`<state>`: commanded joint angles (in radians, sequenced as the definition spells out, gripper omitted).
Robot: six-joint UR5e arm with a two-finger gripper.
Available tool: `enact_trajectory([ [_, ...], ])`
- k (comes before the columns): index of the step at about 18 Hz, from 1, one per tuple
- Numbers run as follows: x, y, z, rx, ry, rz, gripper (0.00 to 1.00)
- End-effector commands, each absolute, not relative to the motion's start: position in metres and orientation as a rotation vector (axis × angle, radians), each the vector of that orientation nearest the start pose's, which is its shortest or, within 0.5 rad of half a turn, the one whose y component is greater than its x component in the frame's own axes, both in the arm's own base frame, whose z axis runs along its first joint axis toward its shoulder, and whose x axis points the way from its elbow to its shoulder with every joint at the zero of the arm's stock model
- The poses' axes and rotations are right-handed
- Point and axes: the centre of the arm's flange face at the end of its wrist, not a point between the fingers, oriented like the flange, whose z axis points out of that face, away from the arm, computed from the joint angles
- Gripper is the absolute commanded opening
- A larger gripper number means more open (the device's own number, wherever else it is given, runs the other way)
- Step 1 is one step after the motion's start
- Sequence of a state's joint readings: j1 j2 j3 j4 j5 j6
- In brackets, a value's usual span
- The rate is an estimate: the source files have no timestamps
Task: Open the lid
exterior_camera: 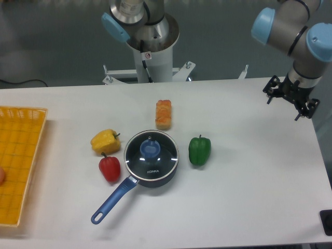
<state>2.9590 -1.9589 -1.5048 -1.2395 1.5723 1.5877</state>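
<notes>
The lid (151,154) sits closed on the pan (150,171), near the middle of the surface (249,176), slightly toward the front edge. Grip the blue knob (151,149) from directly above, centred, then lift straight up so the pan does not shift. Peppers flank the pan: yellow pepper (105,140) and red pepper (109,168) to the left, green pepper (199,150) to the right; bread (163,113) lies behind. The hand (290,98) hangs by the back right corner, well apart from the lid, holding nothing; its fingers are wide open.
</notes>
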Motion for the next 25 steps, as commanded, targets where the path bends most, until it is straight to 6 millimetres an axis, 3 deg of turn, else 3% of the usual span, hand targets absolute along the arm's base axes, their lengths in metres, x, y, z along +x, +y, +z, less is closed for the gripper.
enact_trajectory([
  [12,-0.588,0.25,0.329,-3.132,0.306,0.01,1.0],
  [19,-0.55,0.305,0.329,-3.126,0.327,0.003,1.0],
  [23,-0.509,0.344,0.325,-3.113,0.44,-0.026,1.0],
  [25,-0.489,0.36,0.326,-3.107,0.403,-0.034,1.0],
])
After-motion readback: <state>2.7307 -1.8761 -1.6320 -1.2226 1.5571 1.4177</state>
